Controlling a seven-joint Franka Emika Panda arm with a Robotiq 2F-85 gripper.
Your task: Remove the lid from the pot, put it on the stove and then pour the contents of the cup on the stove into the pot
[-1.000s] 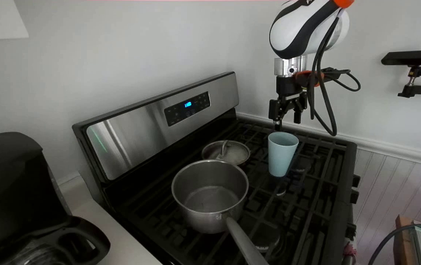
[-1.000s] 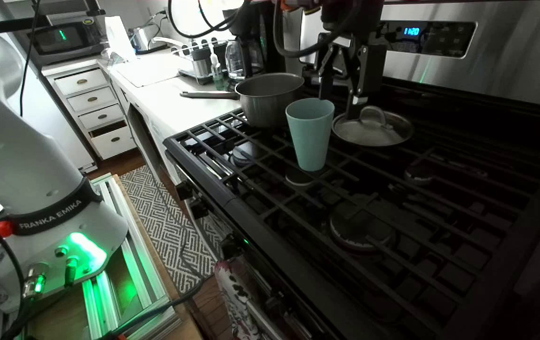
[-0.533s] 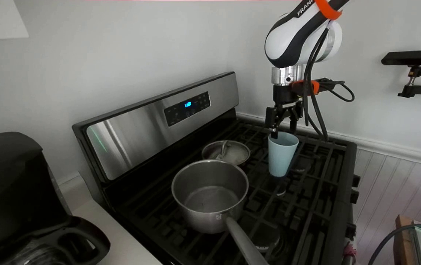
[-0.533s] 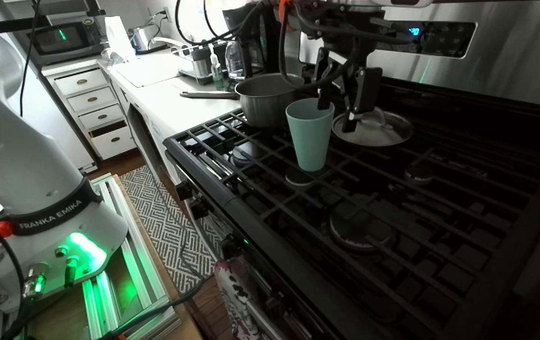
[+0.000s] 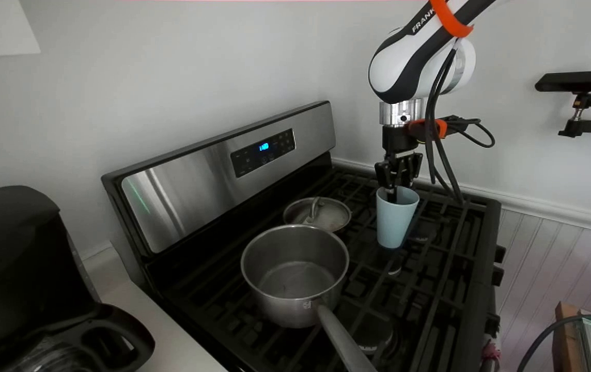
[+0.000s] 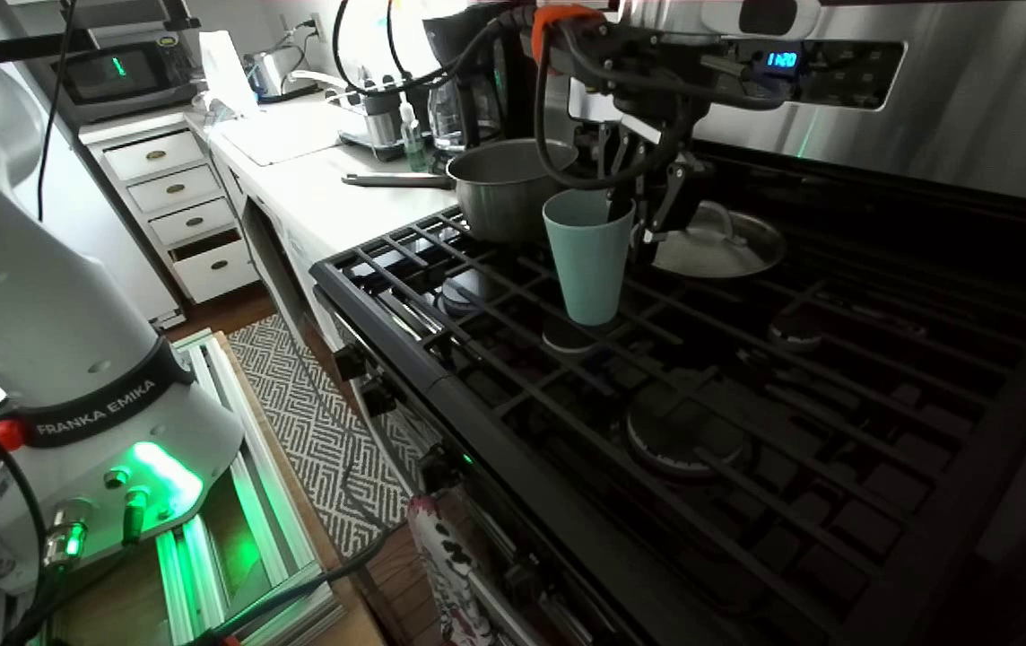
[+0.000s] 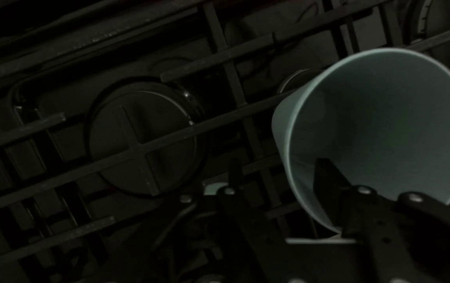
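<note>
The pale blue cup point(image 5: 395, 227) stands upright on the stove grates; it also shows in an exterior view point(image 6: 589, 265) and in the wrist view point(image 7: 398, 118), and its bottom is too dark to read. My gripper point(image 6: 631, 229) is at the cup's rim, partly open. In the wrist view the gripper point(image 7: 279, 169) has one finger inside the cup and one outside, with gaps to the wall. The pot point(image 5: 295, 310) stands uncovered on the stove point(image 5: 450, 268). The glass-and-steel lid point(image 5: 331, 214) lies on the grates behind the pot, knob up; it also shows here point(image 6: 737, 256).
A black coffee maker point(image 5: 11, 258) stands on the white counter point(image 5: 171, 336) beside the stove. The pot's long handle point(image 5: 344, 338) points toward the front edge. The steel back panel point(image 5: 187, 201) rises behind the grates. A towel point(image 6: 455, 574) hangs at the stove's front.
My gripper has come down from above the cup to its rim, so one finger is now inside. The fingers have moved closer together. The cup, pot and lid have not moved.
</note>
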